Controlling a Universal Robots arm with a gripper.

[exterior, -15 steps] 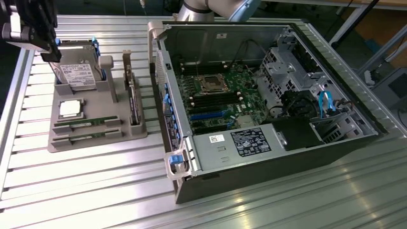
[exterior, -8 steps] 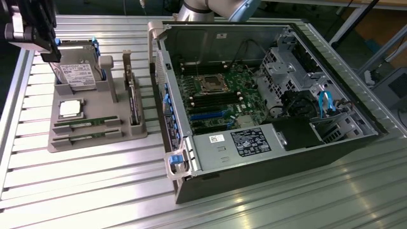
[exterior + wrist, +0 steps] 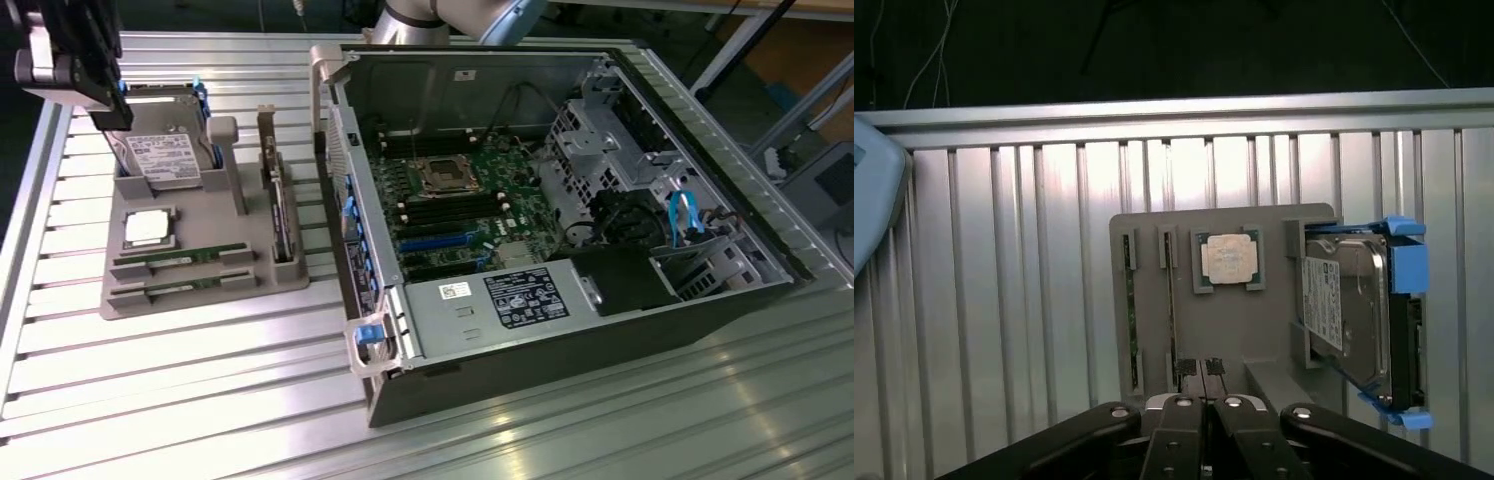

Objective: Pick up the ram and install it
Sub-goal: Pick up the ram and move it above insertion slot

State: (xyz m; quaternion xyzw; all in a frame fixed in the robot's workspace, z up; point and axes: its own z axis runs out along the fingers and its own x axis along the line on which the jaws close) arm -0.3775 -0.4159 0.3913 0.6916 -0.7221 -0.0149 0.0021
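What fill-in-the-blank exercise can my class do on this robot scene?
1. The gripper is ___ and empty.
2. The tray holds ___ ram sticks.
3. The hard drive has ___ rails.
4. The computer case stands ___, with the motherboard showing.
Missing words: shut; two; blue; open.

**Legible text:** none; no word, brand or number can be read. Printed labels are present but illegible:
- a white label on the hard drive (image 3: 166, 160);
- a dark label with pale print on the power supply (image 3: 527, 296);
- a white rectangular sticker beside that label, too small to read;
- a small white sticker (image 3: 465, 74) on the case (image 3: 414, 95) wall;
- faint markings on the processor (image 3: 1229, 258) lid.
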